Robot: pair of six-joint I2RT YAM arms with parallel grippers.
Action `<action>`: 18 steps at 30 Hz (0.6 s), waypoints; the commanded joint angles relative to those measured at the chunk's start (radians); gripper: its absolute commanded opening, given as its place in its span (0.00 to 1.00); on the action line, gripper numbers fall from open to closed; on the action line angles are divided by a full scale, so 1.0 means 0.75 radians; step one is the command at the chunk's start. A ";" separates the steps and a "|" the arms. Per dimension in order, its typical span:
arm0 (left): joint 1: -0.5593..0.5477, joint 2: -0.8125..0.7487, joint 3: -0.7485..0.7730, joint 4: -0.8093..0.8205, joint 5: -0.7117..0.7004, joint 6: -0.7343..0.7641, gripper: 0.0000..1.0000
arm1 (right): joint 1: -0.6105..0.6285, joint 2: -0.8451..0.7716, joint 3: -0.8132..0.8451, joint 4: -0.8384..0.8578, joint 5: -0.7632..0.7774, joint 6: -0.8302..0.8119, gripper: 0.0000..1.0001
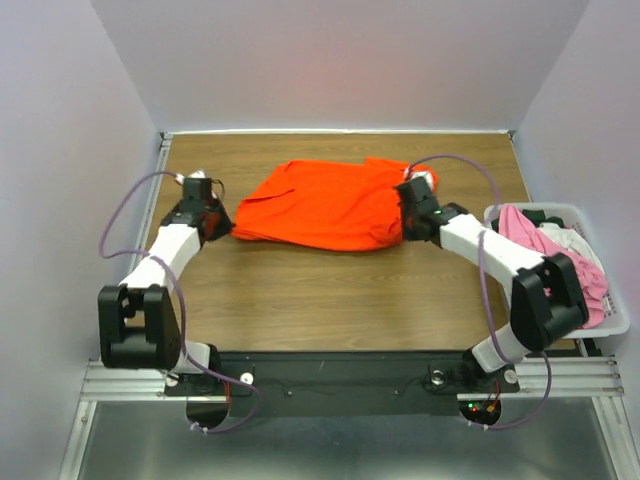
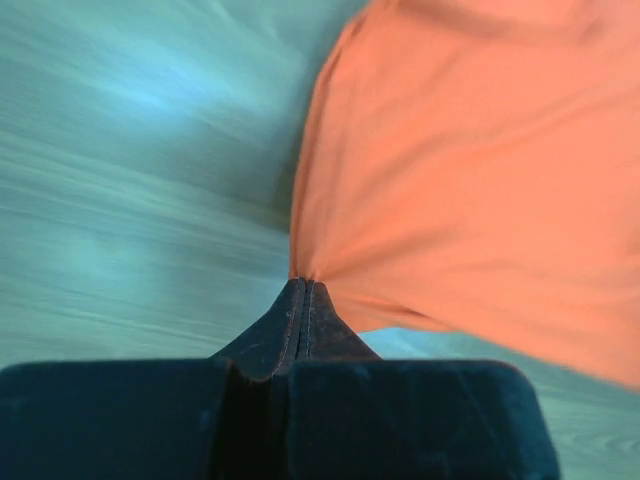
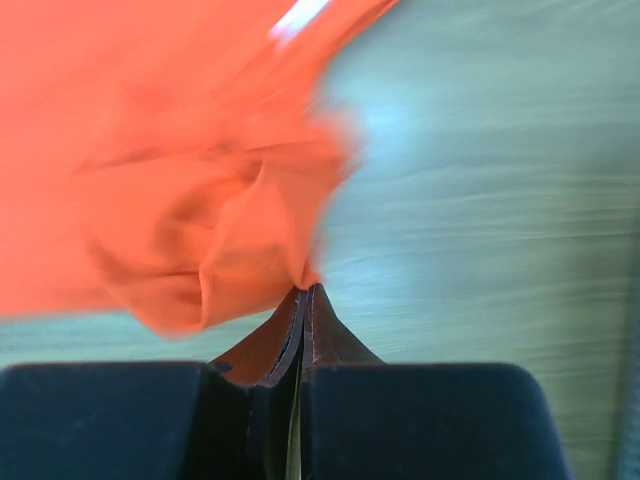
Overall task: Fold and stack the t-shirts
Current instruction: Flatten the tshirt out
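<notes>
Left pincer [image 1: 224,226] clenched on left edge of plain bright orange cloth t-shirt [image 1: 330,205], lying bunched mid wooden table [image 1: 330,295]. Right pincer [image 1: 408,228] clenched on its right edge. Prob. both ends pinched to stretch cloth flat for folding. Far right: white plastic bin [image 1: 618,322] w/ pink t-shirt [image 1: 518,226].

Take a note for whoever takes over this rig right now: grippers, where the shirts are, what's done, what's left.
Grippers: left gripper shut on the orange shirt's left end, right gripper shut on its right end.
Things: orange shirt lies rumpled on the table; pink shirt in the bin at right.
Done: both ends gripped, nothing folded.
Left: fold it, then the others, stack.
</notes>
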 commanded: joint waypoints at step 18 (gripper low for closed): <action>0.216 -0.019 0.152 -0.171 -0.040 0.137 0.00 | -0.387 -0.119 0.163 -0.185 -0.276 0.041 0.08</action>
